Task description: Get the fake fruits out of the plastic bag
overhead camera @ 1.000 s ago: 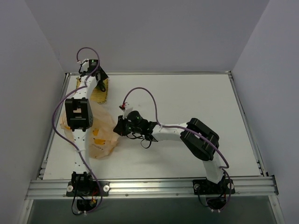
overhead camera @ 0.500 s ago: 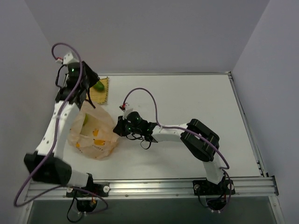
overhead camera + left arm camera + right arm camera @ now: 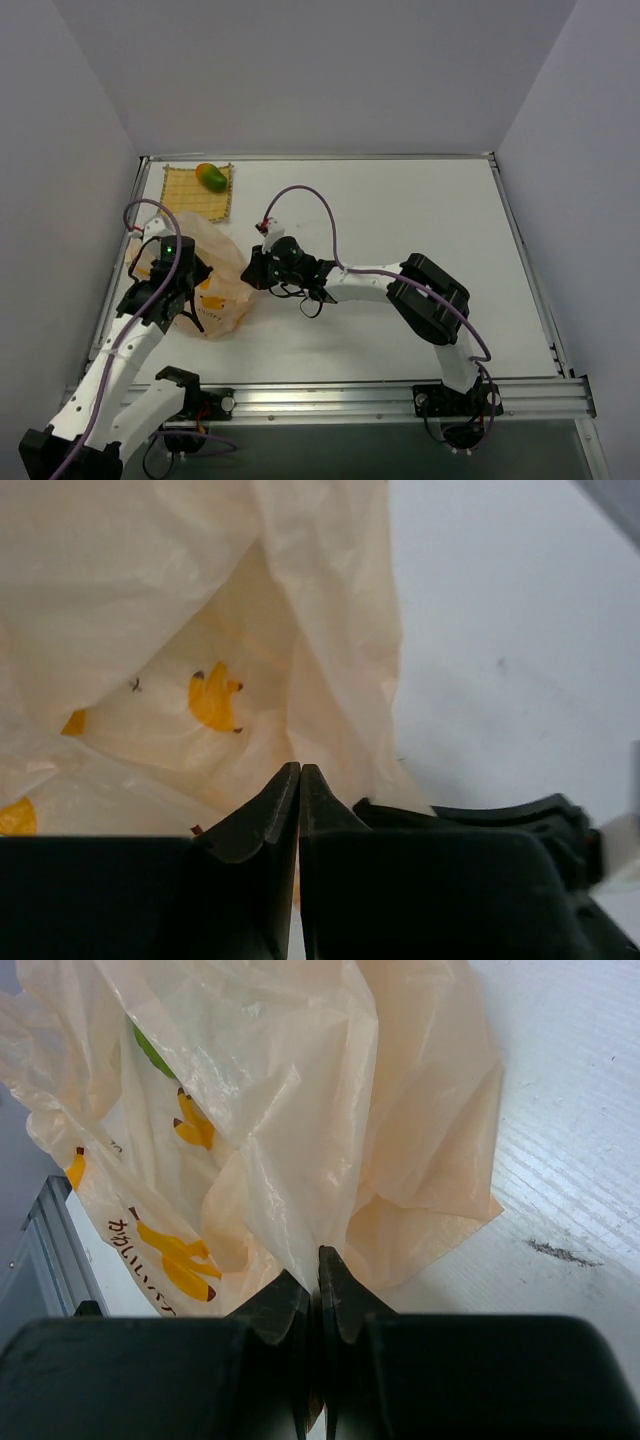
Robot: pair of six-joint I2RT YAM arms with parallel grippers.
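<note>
The plastic bag (image 3: 218,282) lies crumpled at the left of the table, pale peach with yellow-orange prints. My right gripper (image 3: 250,272) is shut on a fold of the bag's right side; in the right wrist view the film (image 3: 300,1160) runs down between the closed tips (image 3: 320,1252). A green fake fruit (image 3: 150,1050) shows through the bag. The oval green-and-orange fake fruit (image 3: 210,177) rests on the yellow woven mat (image 3: 190,195) at the far left. My left gripper (image 3: 193,298) hangs over the bag's left part, jaws shut (image 3: 300,768), with nothing seen between them and the bag (image 3: 200,630) just beyond.
The table's raised frame (image 3: 110,300) runs close along the left of the bag. White table surface (image 3: 420,210) stretches to the right. The right arm's links (image 3: 430,295) lie across the middle near side.
My left arm has swung back from the mat to the bag and its jaws have shut. The oval fruit now lies alone on the mat. The right gripper has kept its hold.
</note>
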